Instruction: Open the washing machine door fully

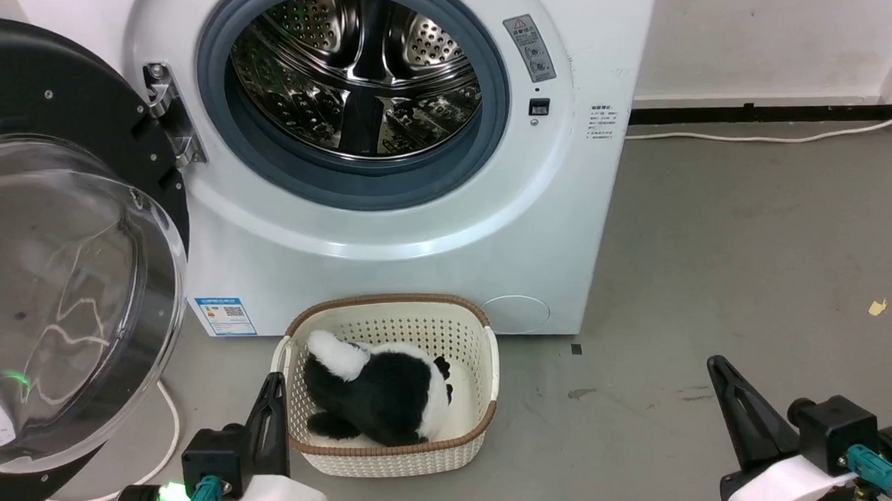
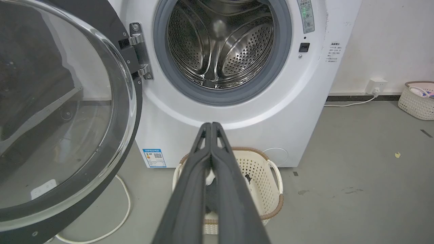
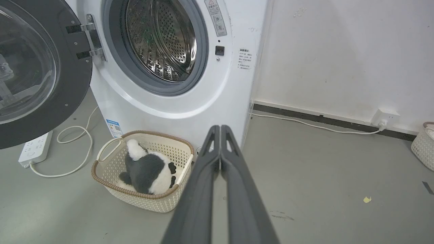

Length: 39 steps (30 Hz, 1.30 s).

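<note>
1. The washing machine (image 1: 385, 238) stands against the wall, its white front facing the robot and its steel drum (image 1: 355, 74) in plain sight inside the grey rubber ring.
2. The washing machine door (image 1: 55, 252) is swung out wide to the left of the opening. It hangs on the metal hinge (image 1: 165, 112) at the opening's left edge, and its bulging glass bowl faces out into the room.
3. The left gripper (image 1: 274, 382) is low at the robot's left, just beside the left side of the basket (image 1: 395, 460). Its two dark fingers are pressed together with nothing between them. It is to the right of the door's lower edge and apart from it.
4. The right gripper (image 1: 716, 365) is low at the robot's right, over bare floor and well apart from the machine. Its fingers are closed tip to tip and empty.
5. The cream basket sits on the floor right in front of the machine, below the opening. A black and white plush toy (image 1: 381, 393) lies inside it.
6. A blue sticker (image 1: 225, 316) is on the machine's lower left corner.
7. A white cable (image 1: 171, 420) loops on the floor under the door and runs to a power strip (image 3: 35, 149).
8. A second basket (image 2: 418, 100) stands by the wall off to the right, near a wall socket (image 2: 376, 84).
</note>
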Available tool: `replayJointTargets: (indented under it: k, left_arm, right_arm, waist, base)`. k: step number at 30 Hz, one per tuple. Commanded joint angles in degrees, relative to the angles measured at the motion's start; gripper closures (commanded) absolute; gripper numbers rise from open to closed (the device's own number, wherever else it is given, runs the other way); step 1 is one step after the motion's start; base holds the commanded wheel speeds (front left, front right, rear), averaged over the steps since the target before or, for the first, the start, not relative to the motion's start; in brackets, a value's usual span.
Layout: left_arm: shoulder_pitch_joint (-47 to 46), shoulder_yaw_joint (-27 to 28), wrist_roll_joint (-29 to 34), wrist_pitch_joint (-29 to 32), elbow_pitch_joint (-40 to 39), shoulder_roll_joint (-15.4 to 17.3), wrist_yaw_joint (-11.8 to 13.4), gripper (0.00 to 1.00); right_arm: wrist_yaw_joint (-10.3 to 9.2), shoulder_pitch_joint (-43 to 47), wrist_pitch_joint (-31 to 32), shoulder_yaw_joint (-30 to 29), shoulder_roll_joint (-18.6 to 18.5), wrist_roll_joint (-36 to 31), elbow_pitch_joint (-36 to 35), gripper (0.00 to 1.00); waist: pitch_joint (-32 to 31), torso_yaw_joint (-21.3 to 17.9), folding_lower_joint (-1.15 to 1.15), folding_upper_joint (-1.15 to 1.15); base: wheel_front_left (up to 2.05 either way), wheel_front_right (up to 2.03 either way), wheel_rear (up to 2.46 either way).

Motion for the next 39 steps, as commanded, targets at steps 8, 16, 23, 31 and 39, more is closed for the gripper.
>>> replayJointTargets:
  k: [8, 16, 23, 31, 39]
  left_arm:
    - [-0.78, 1.42, 1.38, 1.01, -0.54, -0.64, -1.13, 1.00]
    - [-0.91, 2.63, 2.26, 1.94, -0.80, -1.19, -1.99, 1.00]
    - [-1.03, 3.69, 3.02, 2.75, -1.03, -1.66, -2.74, 1.00]
    - [-1.16, 4.77, 3.81, 3.59, -1.27, -2.15, -3.51, 1.00]
    - [-1.16, 4.77, 3.81, 3.59, -1.27, -2.15, -3.51, 1.00]
  right_arm:
    - [-0.04, -1.59, 1.00, 0.18, 0.25, -0.52, 0.21, 1.00]
    - [-0.05, -2.04, 1.94, 0.27, 0.27, -0.65, 0.30, 1.00]
    - [-0.05, -2.43, 2.76, 0.34, 0.29, -0.77, 0.38, 1.00]
    - [-0.05, -2.83, 3.60, 0.41, 0.30, -0.88, 0.46, 1.00]
    - [-0.05, -2.83, 3.60, 0.41, 0.30, -0.88, 0.46, 1.00]
  waist:
    - [0.08, -0.26, 0.00, 0.00]
    - [0.17, -0.53, 0.00, 0.00]
    - [0.24, -0.76, 0.00, 0.00]
    - [0.32, -1.01, 0.00, 0.00]
    - [0.32, -1.01, 0.00, 0.00]
  base:
    - [0.00, 0.00, 0.00]
    - [0.00, 0.00, 0.00]
    - [0.00, 0.00, 0.00]
    - [0.00, 0.00, 0.00]
    - [0.00, 0.00, 0.00]
